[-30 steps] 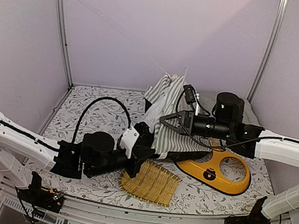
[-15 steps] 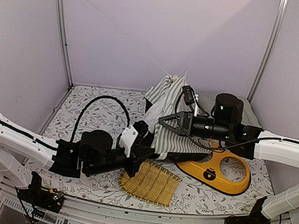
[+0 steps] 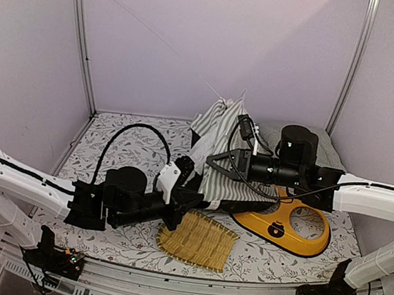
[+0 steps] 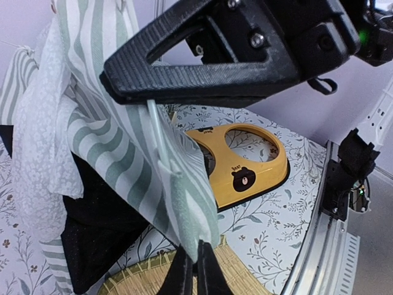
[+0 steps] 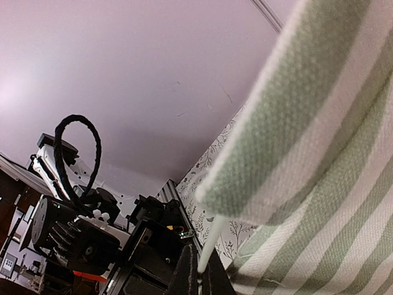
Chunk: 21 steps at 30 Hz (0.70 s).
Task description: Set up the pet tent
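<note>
Left hand (image 4: 195, 273) pinches the striped green-white pet tent (image 4: 116, 138) (crumpled) by a corner; right hand (image 5: 198, 279) clamps its white pole (image 5: 212, 243).

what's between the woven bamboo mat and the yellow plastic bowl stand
Only bare leaf-print table cover, clearest in the left wrist view, between woven bamboo mat and yellow plastic bowl stand.

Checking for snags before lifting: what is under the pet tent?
A black layer shows beneath the pet tent, near the woven mat. Anything further under is hidden by fabric.
</note>
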Tool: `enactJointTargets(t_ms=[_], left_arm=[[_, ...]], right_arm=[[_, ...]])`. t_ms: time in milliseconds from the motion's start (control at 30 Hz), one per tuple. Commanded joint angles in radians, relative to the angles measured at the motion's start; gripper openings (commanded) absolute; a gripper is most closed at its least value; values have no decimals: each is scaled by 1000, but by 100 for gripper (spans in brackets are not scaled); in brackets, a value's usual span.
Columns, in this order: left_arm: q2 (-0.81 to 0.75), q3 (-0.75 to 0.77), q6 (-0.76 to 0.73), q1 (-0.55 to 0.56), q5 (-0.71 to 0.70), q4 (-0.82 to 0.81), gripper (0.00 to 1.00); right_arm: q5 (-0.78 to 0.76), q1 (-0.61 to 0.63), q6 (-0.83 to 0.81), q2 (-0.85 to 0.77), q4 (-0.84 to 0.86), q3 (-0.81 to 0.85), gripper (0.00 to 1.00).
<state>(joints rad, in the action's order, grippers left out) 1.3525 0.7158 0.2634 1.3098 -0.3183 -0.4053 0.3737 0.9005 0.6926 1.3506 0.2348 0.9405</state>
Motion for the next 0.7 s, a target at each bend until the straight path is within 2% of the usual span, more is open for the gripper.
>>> enactJointTargets(t_ms=[0,433,667], left_arm=[[-17,14,7,8,79,21,0],[-18,44,38,-20,54,70,0],[2,87,14,-22,110,84,0]], right_arm=[[-125,-10,-38,24,46,-14,0],[-174,0,-59,28,3,-29,0],[-182,2,-68,48,-6,-9,0]])
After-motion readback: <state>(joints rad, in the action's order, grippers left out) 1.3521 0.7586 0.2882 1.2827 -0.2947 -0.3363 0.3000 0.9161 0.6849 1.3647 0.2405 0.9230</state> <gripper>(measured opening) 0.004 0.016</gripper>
